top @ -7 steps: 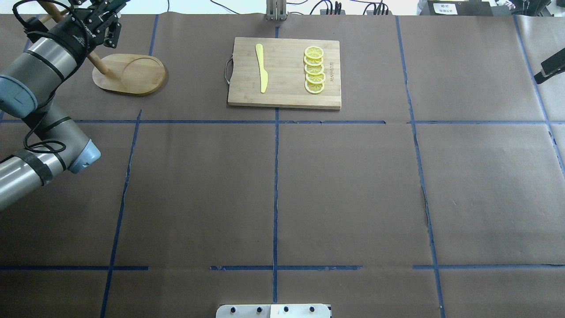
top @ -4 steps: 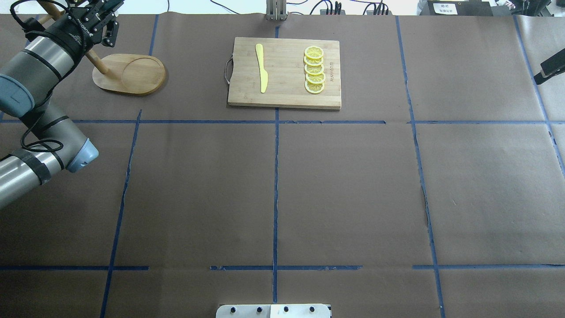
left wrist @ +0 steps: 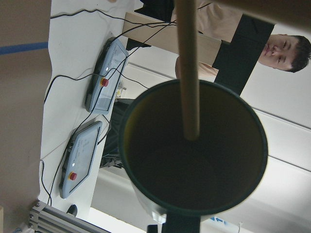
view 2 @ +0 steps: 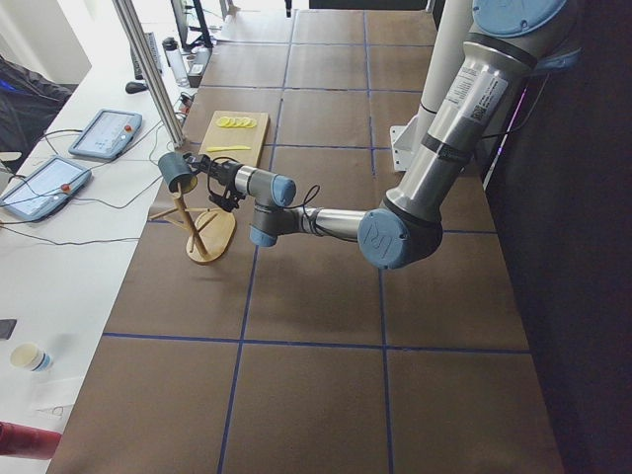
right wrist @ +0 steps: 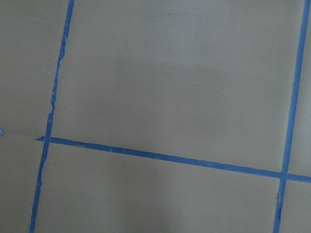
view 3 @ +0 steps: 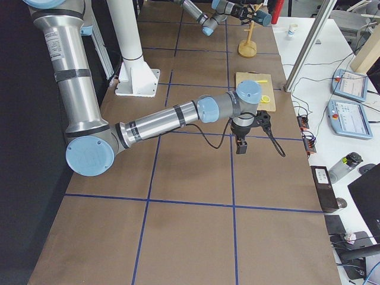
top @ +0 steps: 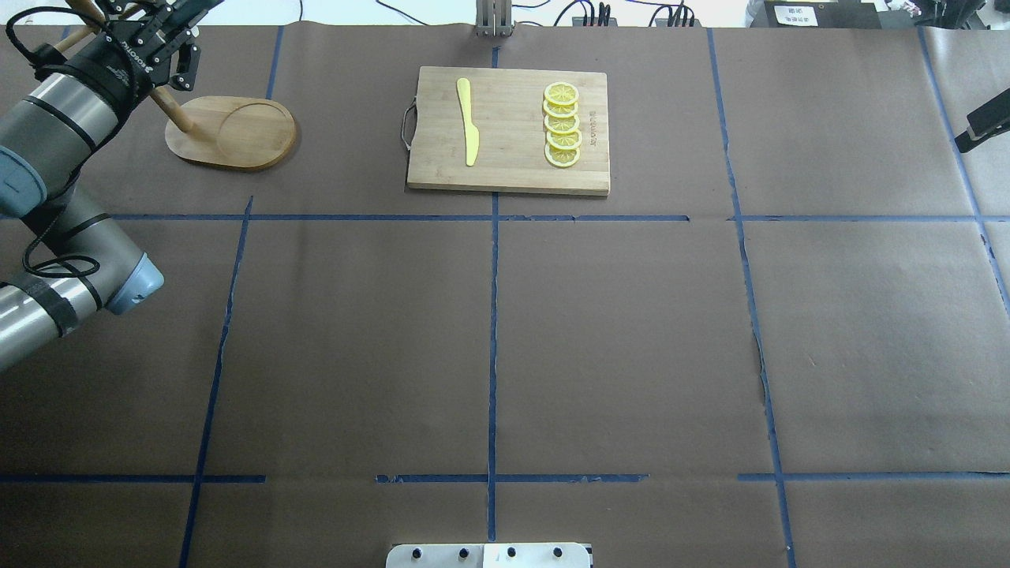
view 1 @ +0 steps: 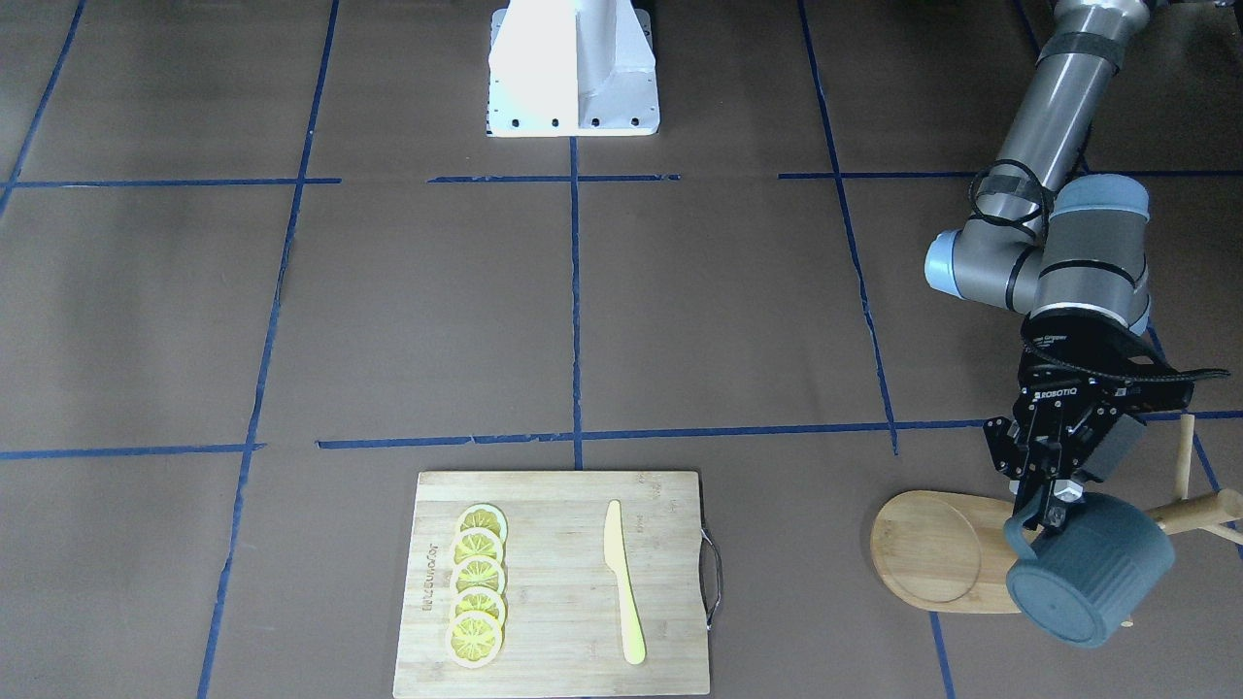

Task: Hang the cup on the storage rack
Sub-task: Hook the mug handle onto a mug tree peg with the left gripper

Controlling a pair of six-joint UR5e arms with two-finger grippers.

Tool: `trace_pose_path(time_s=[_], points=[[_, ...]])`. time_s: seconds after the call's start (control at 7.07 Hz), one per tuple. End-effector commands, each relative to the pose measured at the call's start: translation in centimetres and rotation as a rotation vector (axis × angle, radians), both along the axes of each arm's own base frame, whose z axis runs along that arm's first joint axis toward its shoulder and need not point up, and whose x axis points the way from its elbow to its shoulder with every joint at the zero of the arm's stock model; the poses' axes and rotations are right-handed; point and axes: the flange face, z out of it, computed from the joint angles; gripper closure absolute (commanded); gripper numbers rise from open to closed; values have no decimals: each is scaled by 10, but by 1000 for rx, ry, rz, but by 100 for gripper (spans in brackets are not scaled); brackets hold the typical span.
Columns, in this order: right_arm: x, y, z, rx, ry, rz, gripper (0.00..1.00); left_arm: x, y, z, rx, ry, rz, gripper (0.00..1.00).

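You had the left arm stretched to the lower right of the front-facing view, wrist nearly level. The left gripper (view 1: pixel 1054 507) was clamped on the cup's handle. The cup hung tilted above the storage rack (view 1: pixel 932 549), close to its post. In the wrist view a peg (left wrist: pixel 187 73) crossed the cup's mouth. Open table lay leftward to the cutting board (view 1: pixel 558 582). Whether the right gripper (view 3: pixel 241 144) was open could not be told.
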Motion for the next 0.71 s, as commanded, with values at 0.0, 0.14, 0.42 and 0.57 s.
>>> trace_pose_path(time_s=[0.0,0.14,0.42,0.57], points=[[0,0,0,0,0,-1,0,-4,5,1,-17,118,25,100],[0,0,0,0,0,-1,0,-5,6,2,-17,132,29,100],[0,1,3,-5,1,-1,0,-12,11,15,-41,183,39,100],[0,1,1,-2,1,-1,0,-12,11,16,-46,198,42,99]])
